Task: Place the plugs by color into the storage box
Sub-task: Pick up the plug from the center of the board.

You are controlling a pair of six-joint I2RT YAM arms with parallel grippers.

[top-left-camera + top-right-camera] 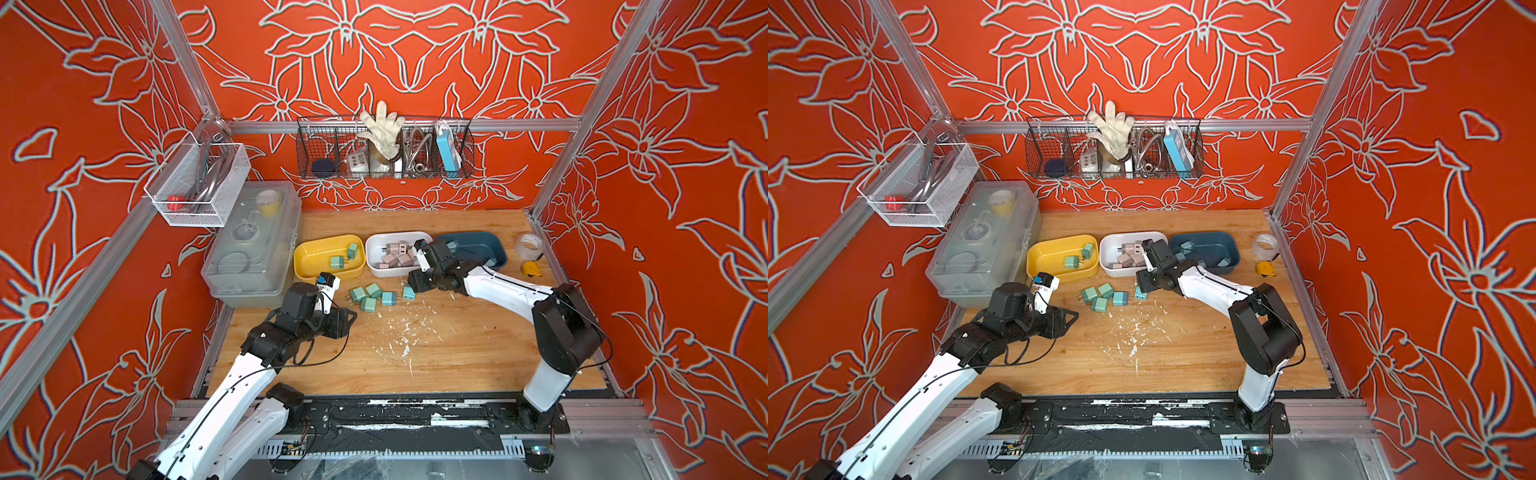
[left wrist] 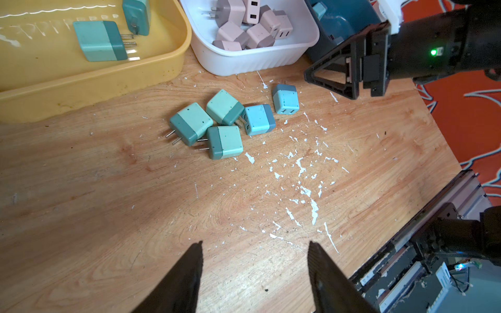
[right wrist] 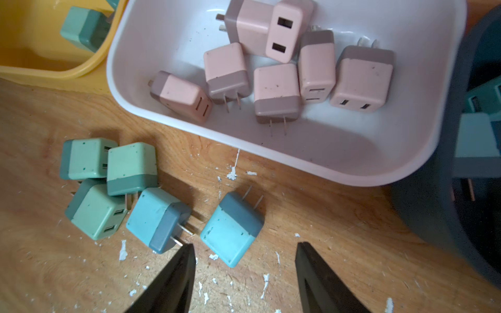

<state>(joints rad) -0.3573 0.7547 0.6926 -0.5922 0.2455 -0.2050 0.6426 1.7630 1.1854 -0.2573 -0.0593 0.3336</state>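
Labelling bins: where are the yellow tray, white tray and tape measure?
yellow tray [image 1: 311, 258], a top view, bare floor.
white tray [image 1: 386, 272], a top view, front wall.
tape measure [image 1: 532, 269], a top view, yellow case.

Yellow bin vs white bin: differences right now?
Contents: the yellow bin holds two mint green plugs; the white bin holds a pile of pink plugs. Place: the yellow bin ends the row; the white bin sits between it and the blue bin. Shared: both are shallow, rounded rectangular bins, side by side.

White-flecked wooden bench [image 1: 457, 353], yellow bin [image 1: 313, 258], white bin [image 1: 374, 250], blue bin [image 1: 486, 243], five loose plugs [image 1: 373, 290] near them, clear case [image 1: 249, 253], tape roll [image 1: 529, 246], yellow tape measure [image 1: 532, 269]
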